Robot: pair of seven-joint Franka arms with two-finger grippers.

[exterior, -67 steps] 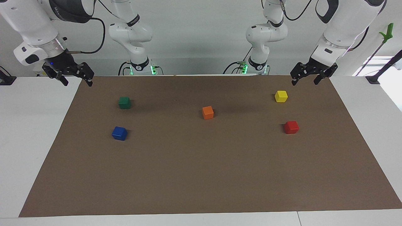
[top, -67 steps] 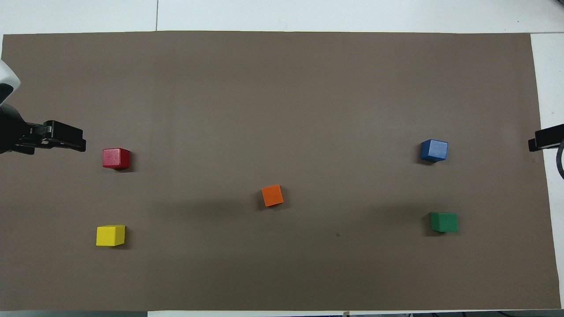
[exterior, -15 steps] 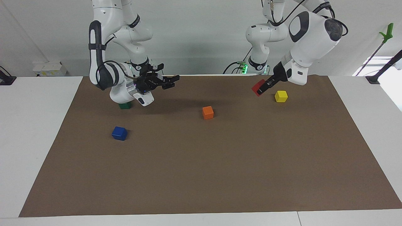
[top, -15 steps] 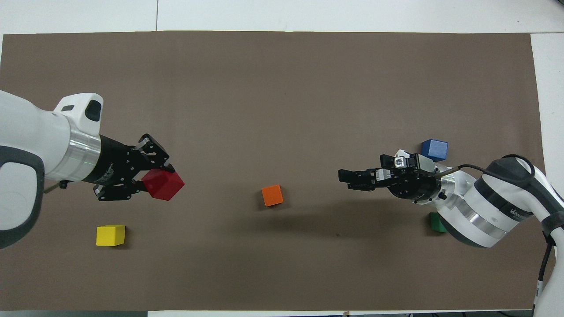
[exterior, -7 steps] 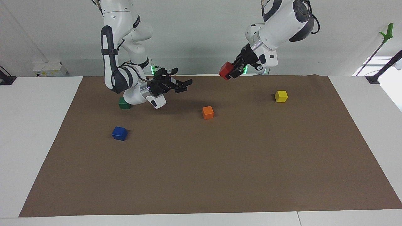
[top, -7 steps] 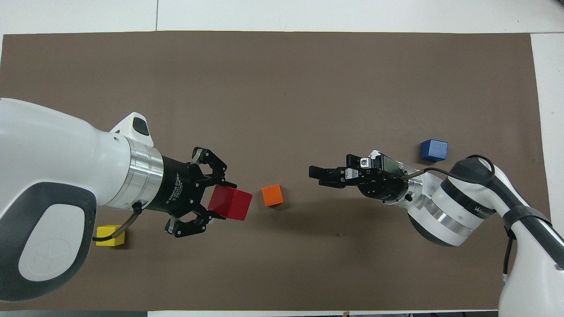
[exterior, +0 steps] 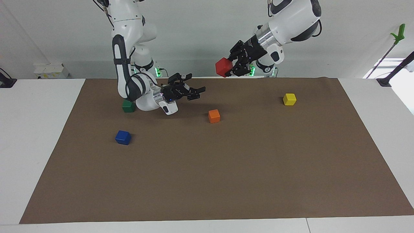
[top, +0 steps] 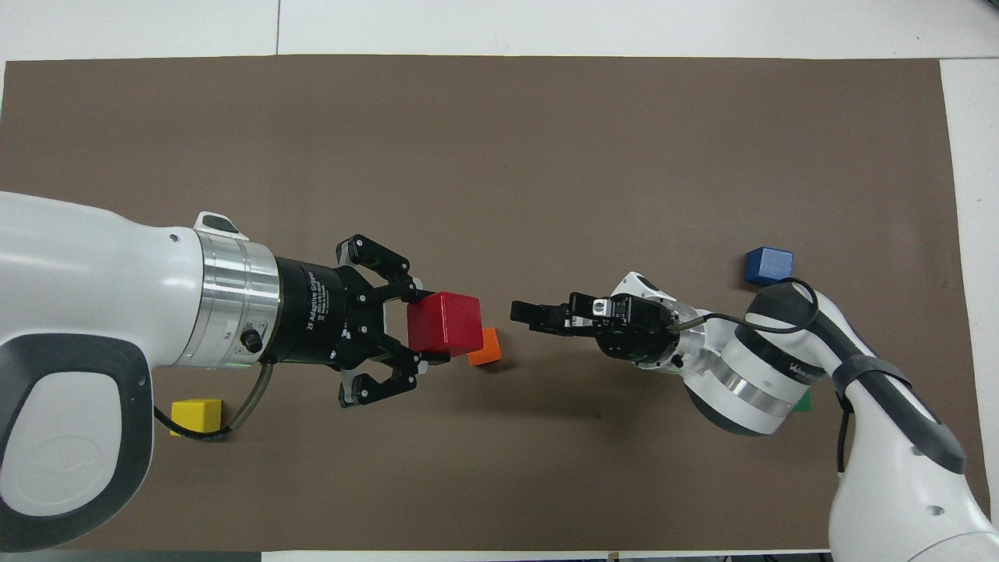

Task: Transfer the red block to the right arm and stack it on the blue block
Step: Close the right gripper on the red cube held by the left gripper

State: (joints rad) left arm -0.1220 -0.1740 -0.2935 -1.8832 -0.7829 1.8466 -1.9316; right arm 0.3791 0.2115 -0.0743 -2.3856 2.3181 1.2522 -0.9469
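My left gripper (exterior: 229,67) is shut on the red block (exterior: 223,67) and holds it high in the air, over the mat near the orange cube (exterior: 214,116). In the overhead view the left gripper (top: 425,326) and the red block (top: 445,322) point toward the right gripper (top: 521,312), with a gap between them. My right gripper (exterior: 195,84) is open and empty, lower than the red block, fingers pointing toward it. The blue block (exterior: 123,137) sits on the mat toward the right arm's end; it also shows in the overhead view (top: 768,265).
A green cube (exterior: 128,106) lies nearer to the robots than the blue block, partly hidden by the right arm. A yellow cube (exterior: 289,99) lies toward the left arm's end. The orange cube (top: 488,350) lies mid-mat. A brown mat (exterior: 207,181) covers the table.
The left gripper has picked the red block off the mat, lifted it and carried it toward the middle. The right gripper has reached toward the middle, closing the gap.
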